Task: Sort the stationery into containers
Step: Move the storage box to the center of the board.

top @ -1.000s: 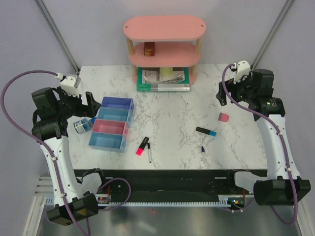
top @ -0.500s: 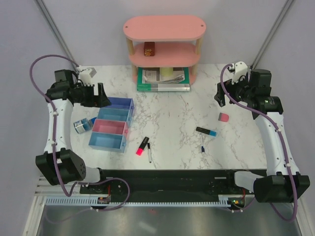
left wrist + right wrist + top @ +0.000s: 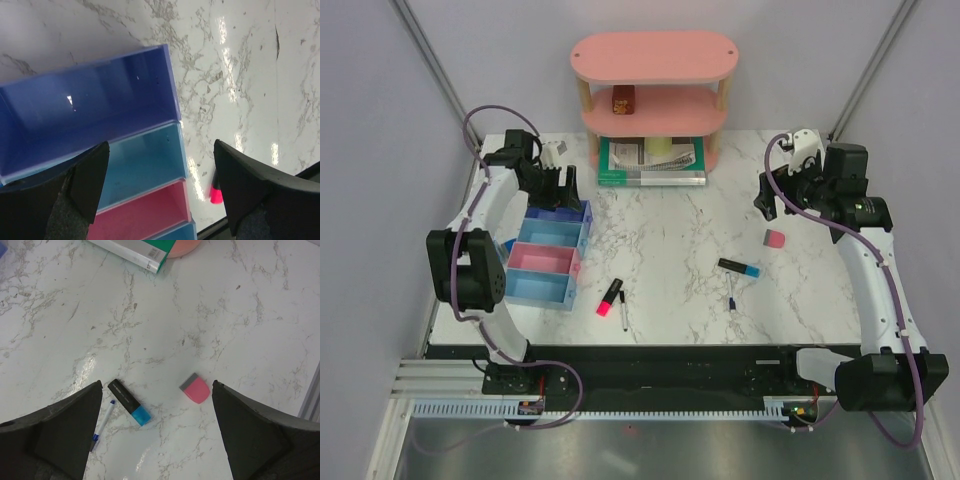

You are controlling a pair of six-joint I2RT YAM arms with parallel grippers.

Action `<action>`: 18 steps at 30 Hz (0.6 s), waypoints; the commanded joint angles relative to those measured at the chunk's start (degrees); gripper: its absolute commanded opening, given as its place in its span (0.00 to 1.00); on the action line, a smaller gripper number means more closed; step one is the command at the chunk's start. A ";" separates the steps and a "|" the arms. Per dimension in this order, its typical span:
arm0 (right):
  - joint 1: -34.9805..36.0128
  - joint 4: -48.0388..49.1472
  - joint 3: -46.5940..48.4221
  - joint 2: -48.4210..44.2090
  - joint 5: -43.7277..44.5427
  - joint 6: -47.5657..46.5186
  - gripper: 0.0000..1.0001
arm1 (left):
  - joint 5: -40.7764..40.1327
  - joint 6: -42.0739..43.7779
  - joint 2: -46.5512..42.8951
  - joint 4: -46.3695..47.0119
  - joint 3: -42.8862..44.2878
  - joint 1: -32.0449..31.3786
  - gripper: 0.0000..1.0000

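Our right gripper (image 3: 767,197), fingers spread, hangs nearest the pink eraser (image 3: 774,238), seemingly at its twelve o'clock from above.

Marble table (image 3: 670,225). Four joined trays (image 3: 538,290) under left gripper (image 3: 566,186), with pink highlighter (image 3: 610,297) and pen (image 3: 623,309) to its right, nearer the bases. Pink eraser (image 3: 774,238), black-and-blue highlighter (image 3: 739,268) and second pen (image 3: 730,293) lie below right gripper (image 3: 763,200). Green books (image 3: 650,176) and pink shelf (image 3: 653,55) stand between the grippers, farther back.

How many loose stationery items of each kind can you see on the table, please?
Highlighters: 2, pink highlighter, black-blue highlighter
Pens: 2, left pen, right pen
Eraser: 1
Total: 5
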 commanded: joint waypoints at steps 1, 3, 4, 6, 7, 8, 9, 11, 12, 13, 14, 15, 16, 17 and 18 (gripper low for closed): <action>-0.11 0.48 -0.54 -0.70 -0.57 -1.17 0.98 | -0.98 0.14 4.50 3.44 7.64 -2.04 0.91; -0.11 0.57 -0.89 -0.44 -0.74 -1.09 0.98 | -0.37 1.03 6.62 3.44 10.36 -2.48 0.91; -0.11 0.57 -1.07 -0.44 -0.83 -1.00 0.98 | 0.24 1.20 8.46 3.44 11.25 -2.74 0.91; -0.11 0.57 -1.25 -0.26 -1.10 -0.91 0.98 | 1.21 1.38 9.88 3.44 13.27 -3.09 0.91; -0.11 0.57 -1.33 0.00 -1.09 -0.91 0.98 | 1.56 1.38 11.19 3.44 13.80 -3.53 0.92; -0.11 0.57 -1.25 0.09 -0.83 -0.91 0.98 | 1.65 1.55 11.81 3.44 14.16 -3.88 0.92; -0.11 0.66 -1.25 0.18 -0.83 -1.08 0.98 | 1.31 1.56 12.34 3.53 14.60 -4.23 0.91; -0.11 0.57 -0.90 0.44 -0.57 -1.09 0.98 | 0.95 1.73 13.65 3.44 14.77 -5.11 0.92; -0.11 0.57 -0.90 0.61 -0.65 -1.09 0.98 | 0.52 1.64 14.01 3.44 14.95 -5.38 0.91; -0.11 0.66 -0.72 0.70 -0.57 -1.17 0.98 | 0.43 1.73 14.36 3.44 14.95 -5.73 0.92; -0.11 0.66 -0.72 0.70 -0.65 -1.17 0.98 | 0.43 1.82 15.24 3.53 15.04 -5.91 0.91; -0.11 0.57 -0.72 0.97 -0.74 -1.17 0.98 | 0.34 1.82 15.51 3.53 15.30 -6.08 0.91; -0.11 0.66 -0.63 1.14 -0.83 -1.17 0.98 | 0.25 1.99 15.94 3.53 15.39 -6.35 0.91; -0.11 0.75 -0.63 1.32 -0.83 -1.17 0.98 | 0.25 2.08 16.64 3.70 15.57 -6.43 0.91; -0.11 0.75 -0.63 1.49 -1.01 -1.17 0.98 | 0.51 2.17 17.09 3.70 16.00 -6.61 0.91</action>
